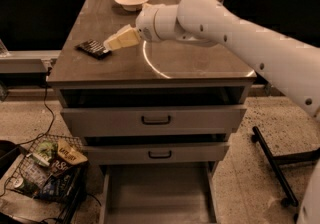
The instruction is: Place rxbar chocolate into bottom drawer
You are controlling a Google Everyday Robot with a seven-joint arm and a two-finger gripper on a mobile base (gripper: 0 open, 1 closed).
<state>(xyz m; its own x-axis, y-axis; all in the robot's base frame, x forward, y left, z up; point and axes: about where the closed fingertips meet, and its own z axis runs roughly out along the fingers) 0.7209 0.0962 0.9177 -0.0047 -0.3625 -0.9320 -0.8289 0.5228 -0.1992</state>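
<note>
Pincer (pixel 108 44) at three o'clock of rxbar chocolate (pixel 92 48) for pickup — opening cannot be told; bottom drawer (pixel 157 194) out to receive.

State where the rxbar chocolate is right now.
In the camera view, the rxbar chocolate lies flat on the cabinet top near its left edge, with the gripper close beside it on the right.

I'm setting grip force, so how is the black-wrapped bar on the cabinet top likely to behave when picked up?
The rxbar chocolate lies flat and thin, so it is probably light, fairly stiff and unlikely to roll. On the smooth cabinet top it may slide if nudged sideways. The gripper hovers just beside it, above the top.
</note>
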